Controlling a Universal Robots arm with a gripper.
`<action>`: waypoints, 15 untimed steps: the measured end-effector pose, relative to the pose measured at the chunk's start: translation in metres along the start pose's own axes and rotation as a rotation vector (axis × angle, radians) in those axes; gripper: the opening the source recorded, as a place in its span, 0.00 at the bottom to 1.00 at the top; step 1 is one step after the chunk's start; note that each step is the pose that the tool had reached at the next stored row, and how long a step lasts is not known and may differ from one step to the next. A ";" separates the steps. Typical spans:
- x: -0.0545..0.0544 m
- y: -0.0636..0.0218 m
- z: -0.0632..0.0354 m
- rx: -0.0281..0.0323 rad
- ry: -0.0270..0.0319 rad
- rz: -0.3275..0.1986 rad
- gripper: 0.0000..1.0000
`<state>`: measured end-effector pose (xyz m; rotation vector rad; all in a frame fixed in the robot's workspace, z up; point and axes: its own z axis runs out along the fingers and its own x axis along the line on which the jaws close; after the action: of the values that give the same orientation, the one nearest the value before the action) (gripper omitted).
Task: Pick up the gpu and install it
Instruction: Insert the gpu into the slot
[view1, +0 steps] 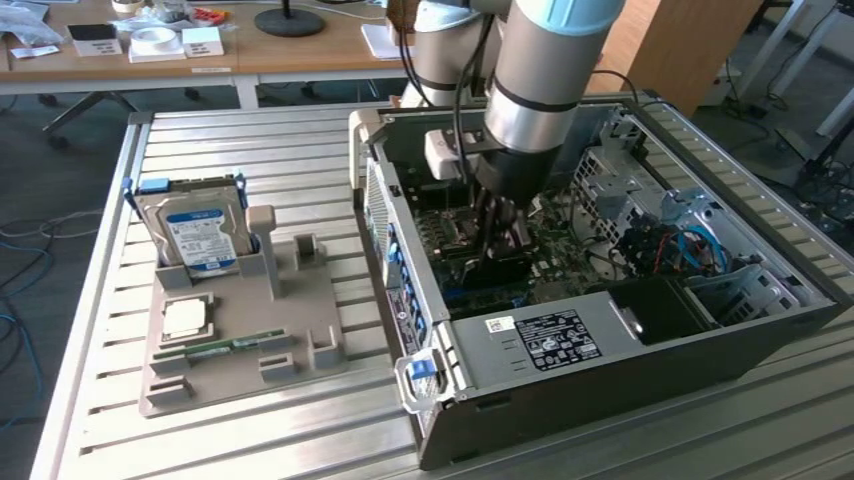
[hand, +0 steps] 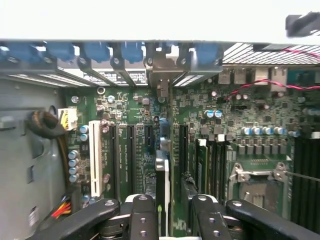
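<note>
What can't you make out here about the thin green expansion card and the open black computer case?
1. The gpu, a thin green card: the wrist view sees it edge-on, so its faces are hidden.
2. Its slot seating: exterior view, blocked by the grey robot arm and gripper.
3. Label on the boxy silver hard drive: exterior view, print too small.

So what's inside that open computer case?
Inside the computer case: a green motherboard, cables, and the fingers part open around the gpu, edge-on at the slots. The arm covers what lies beneath.
</note>
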<state>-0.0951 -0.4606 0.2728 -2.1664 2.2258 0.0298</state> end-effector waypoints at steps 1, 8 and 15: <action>0.000 -0.0001 -0.0031 0.0001 0.0001 0.000 0.34; -0.001 -0.0004 -0.0330 0.0002 0.0005 0.000 0.34; -0.002 -0.0006 -0.0547 0.0020 0.0002 0.000 0.34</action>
<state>-0.0951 -0.4606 0.3275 -2.1656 2.2249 0.0274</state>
